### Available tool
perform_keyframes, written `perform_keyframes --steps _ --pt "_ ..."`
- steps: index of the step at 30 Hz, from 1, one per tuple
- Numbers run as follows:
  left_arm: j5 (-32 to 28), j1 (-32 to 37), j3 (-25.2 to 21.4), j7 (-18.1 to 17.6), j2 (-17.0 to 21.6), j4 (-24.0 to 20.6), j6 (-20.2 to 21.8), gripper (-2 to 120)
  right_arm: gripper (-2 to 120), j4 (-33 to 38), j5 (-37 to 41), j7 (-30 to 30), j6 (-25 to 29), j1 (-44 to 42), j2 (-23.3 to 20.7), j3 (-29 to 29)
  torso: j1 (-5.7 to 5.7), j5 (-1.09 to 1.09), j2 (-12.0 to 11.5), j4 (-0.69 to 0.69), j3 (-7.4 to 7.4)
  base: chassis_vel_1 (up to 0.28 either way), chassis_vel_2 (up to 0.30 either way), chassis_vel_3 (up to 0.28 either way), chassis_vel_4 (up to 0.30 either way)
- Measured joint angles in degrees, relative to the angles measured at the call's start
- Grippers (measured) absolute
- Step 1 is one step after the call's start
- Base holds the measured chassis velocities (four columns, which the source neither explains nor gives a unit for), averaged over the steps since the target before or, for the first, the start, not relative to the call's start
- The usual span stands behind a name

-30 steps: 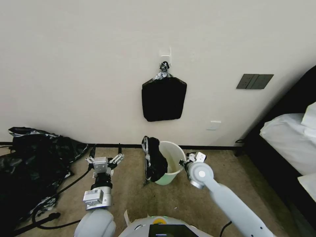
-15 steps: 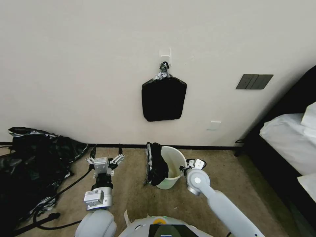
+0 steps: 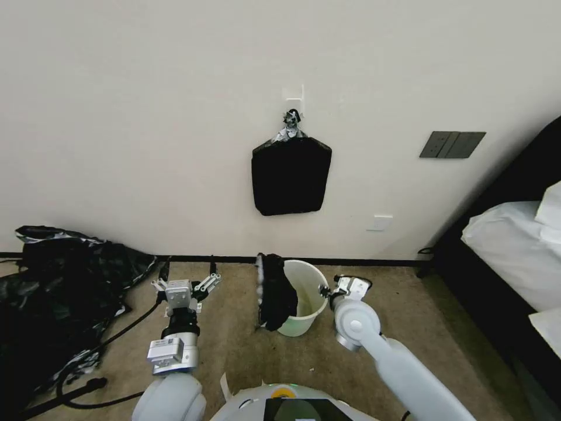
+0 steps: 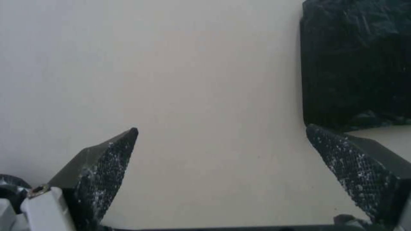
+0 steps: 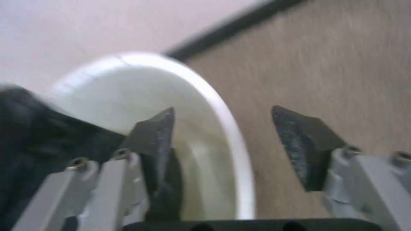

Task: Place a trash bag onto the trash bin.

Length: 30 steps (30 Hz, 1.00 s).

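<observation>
1. the right gripper (image 5: pixel 222 128) straddles the trash bin (image 3: pixel 307 292) rim, jaws spread, one finger inside the bin and one outside.
2. across the bin's mouth from it, the trash bag (image 3: pixel 274 292) drapes over the far rim.
3. bare carpet (image 3: pixel 234 339) lies between the left gripper (image 3: pixel 186 285), jaws apart, and the bin.
4. black plastic sheeting (image 3: pixel 52 292) and cables (image 3: pixel 125 327) crowd its outer side.

Plain cream wall (image 3: pixel 146 117), tan carpet (image 3: pixel 234 345), white-sheeted bed (image 3: pixel 514 251) at right.
</observation>
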Motion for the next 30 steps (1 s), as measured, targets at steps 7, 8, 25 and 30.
perform_keyframes --steps 7,8,25,30 --pt "-0.83 -0.16 -3.68 -0.18 -0.55 0.40 0.29 100 87 8.22 -5.14 -4.31 -1.39 1.15 -1.29 -1.05 0.00 -0.02 0.00 0.00 0.00 0.000 0.000 0.000 0.000" --pt "-1.58 -0.09 -5.58 0.05 -0.66 0.51 0.48 100 90 8.98 -7.38 -7.04 -2.74 1.64 -1.21 -1.70 0.00 -0.03 0.00 -0.01 0.00 0.000 0.000 0.000 0.000" --pt "-12.18 3.11 -22.64 7.47 -0.42 2.15 2.52 100 100 1.76 -29.72 -21.42 -16.27 10.64 8.35 -23.74 0.00 -0.03 0.00 0.00 0.00 0.000 0.000 0.000 0.000" --pt "-10.38 3.18 -21.61 8.18 -0.02 2.24 2.12 100 100 -2.46 -40.91 -23.40 -19.88 11.55 10.24 -29.75 0.00 -0.03 0.00 0.00 0.00 0.000 0.000 0.000 0.000"
